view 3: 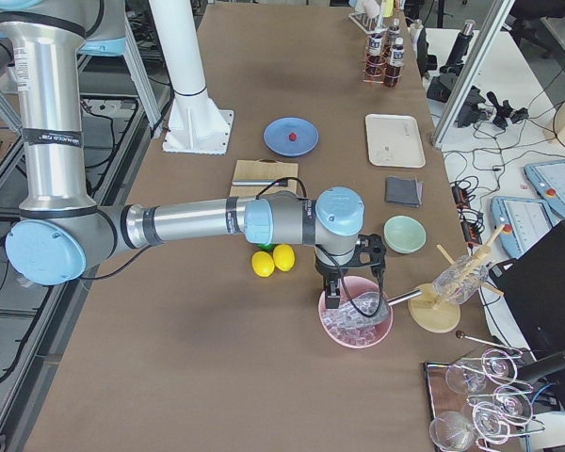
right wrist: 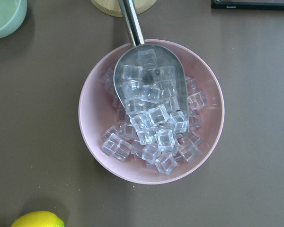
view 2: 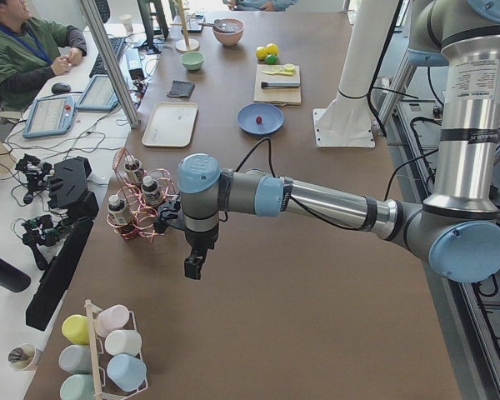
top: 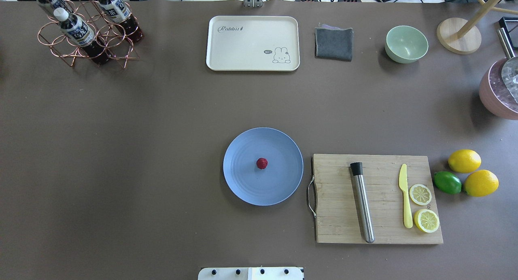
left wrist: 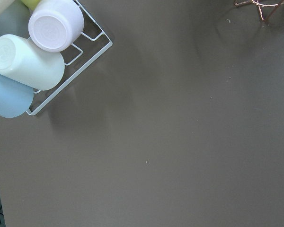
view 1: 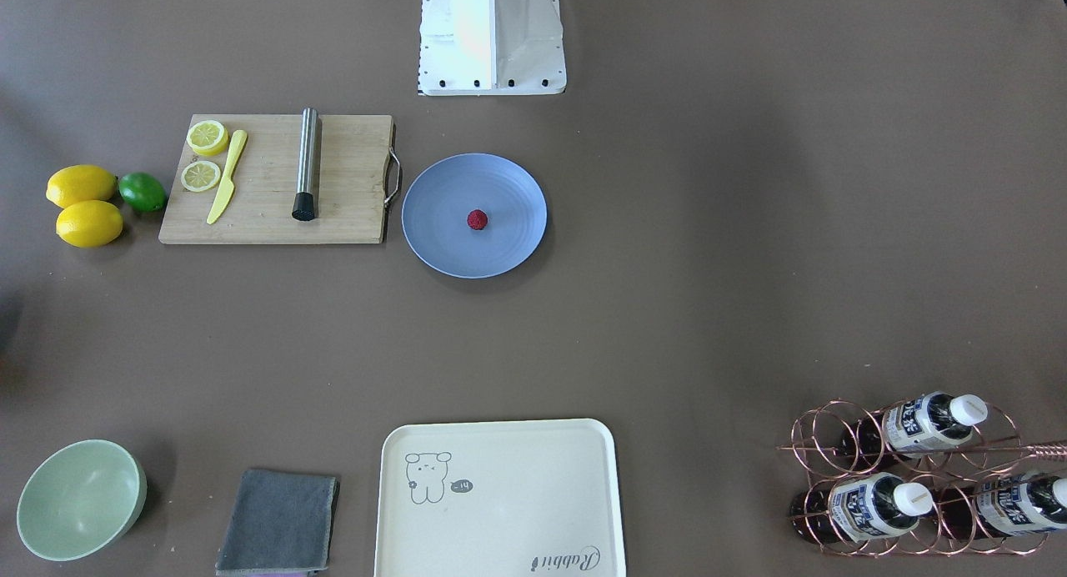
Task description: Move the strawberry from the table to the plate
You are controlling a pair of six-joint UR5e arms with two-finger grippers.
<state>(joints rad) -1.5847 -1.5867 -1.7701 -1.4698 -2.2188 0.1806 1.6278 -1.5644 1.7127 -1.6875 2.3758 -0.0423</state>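
Observation:
The small dark-red strawberry (view 1: 477, 219) (top: 262, 163) lies in the middle of the round blue-grey plate (view 1: 442, 248) (top: 243, 189) on the brown table (view 1: 708, 268). No gripper is near it. My left gripper (view 2: 193, 268) hangs over bare table at the far left end, beside a bottle rack; I cannot tell whether it is open or shut. My right gripper (view 3: 333, 301) hangs over a pink bowl of ice at the far right end, and I cannot tell its state either. Neither wrist view shows any fingers.
A wooden cutting board (top: 336, 183) with a steel muddler (top: 362, 203), yellow knife and lemon slices lies beside the plate. Lemons (top: 464, 160) and a lime sit past it. Cream tray (top: 243, 45), grey cloth, green bowl (top: 406, 44) and bottle rack (top: 87, 33) line the far edge. A person sits at a desk (view 2: 25, 50).

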